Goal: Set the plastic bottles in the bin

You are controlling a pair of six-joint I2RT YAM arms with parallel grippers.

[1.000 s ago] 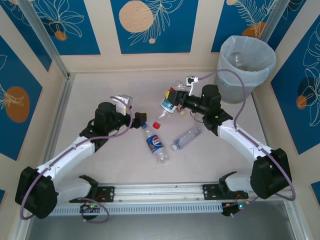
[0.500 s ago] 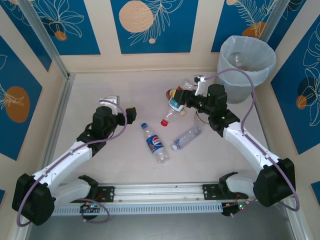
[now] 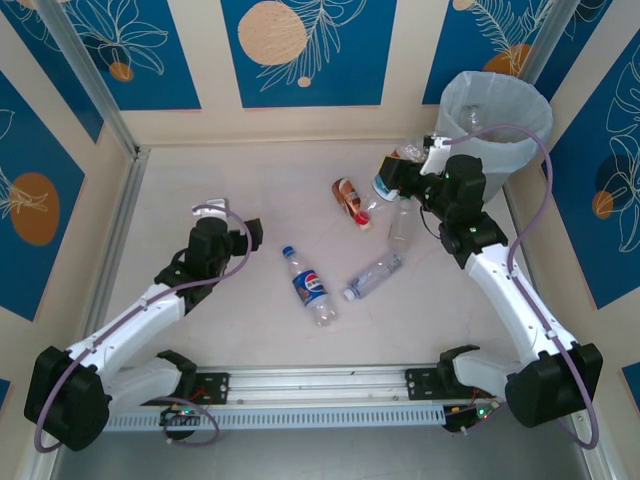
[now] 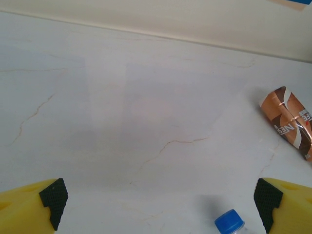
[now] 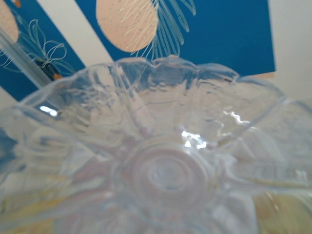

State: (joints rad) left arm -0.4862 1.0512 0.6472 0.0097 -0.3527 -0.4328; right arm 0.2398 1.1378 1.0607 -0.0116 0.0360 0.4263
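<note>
I have the right pincer (image 3: 392, 180) closed around a clear labelled bottle (image 3: 383, 188), raised off the surface (image 3: 200, 160) just beside the near-left wall of the bin (image 3: 520, 150). That is the relation I care about. The bin's mouth lies farther back and to the right of the pincer, which is beside the rim and not over it. The bottle's long axis points away from the bin. Its base is up at the wrist, and what I take to be its red cap hangs down-left toward the Nescafé bottle (image 3: 347, 195). In the right wrist view the petalled clear base sits right against the lens, glossy and undented, with the blue wall panel behind it (so that camera gives me no sight of the bin). I judge the load must go up and over the rim before release.

The right arm is plainly the nearer one. The left pincer (image 3: 245, 235) stands wide open and empty over bare surface, its yellow fingers (image 4: 29, 209) at the frame corners. The Pepsi bottle (image 3: 311, 290) lies just ahead of it, blue cap toward it. Another clear bottle (image 3: 375, 273) lies near the Pepsi one, and an unlabelled bottle (image 3: 400, 225) lies beside the right forearm.
</note>
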